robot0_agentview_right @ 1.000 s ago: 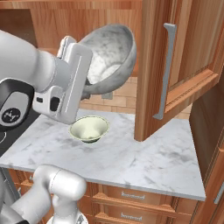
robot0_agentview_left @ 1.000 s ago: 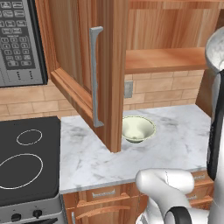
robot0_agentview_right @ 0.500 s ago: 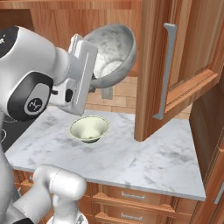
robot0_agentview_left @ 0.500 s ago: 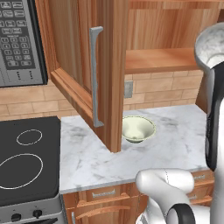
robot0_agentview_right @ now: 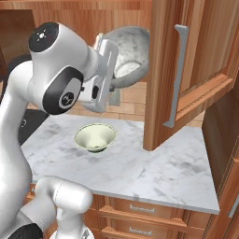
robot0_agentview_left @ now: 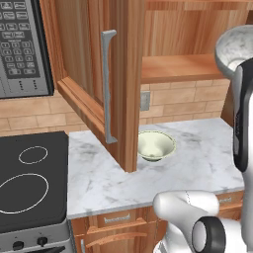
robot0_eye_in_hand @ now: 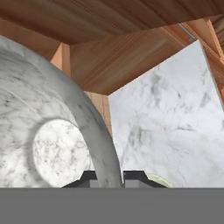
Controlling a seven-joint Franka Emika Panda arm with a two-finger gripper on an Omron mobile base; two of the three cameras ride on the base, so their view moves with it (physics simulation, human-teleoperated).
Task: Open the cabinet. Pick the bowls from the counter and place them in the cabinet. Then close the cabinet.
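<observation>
Soft, even light fills the kitchen, with no lamp or window to trace it to. Nothing glares; the marble counter (robot0_agentview_left: 197, 158) looks matte, and the silver door handle (robot0_agentview_left: 107, 86) carries only a faint sheen. The open cabinet door (robot0_agentview_right: 163, 70) throws no visible shadow on the slab below it. The cabinet's inside (robot0_agentview_left: 192, 29) stays well lit. Everything is equally sharp from near to far, free of motion blur or bending at the edges. Textures look slightly coarse up close in the hand view.

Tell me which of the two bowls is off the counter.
The grey-white speckled bowl: the gripper pinches its rim and holds it tilted up by the open cabinet. The cream-green bowl sits on the counter.
</observation>
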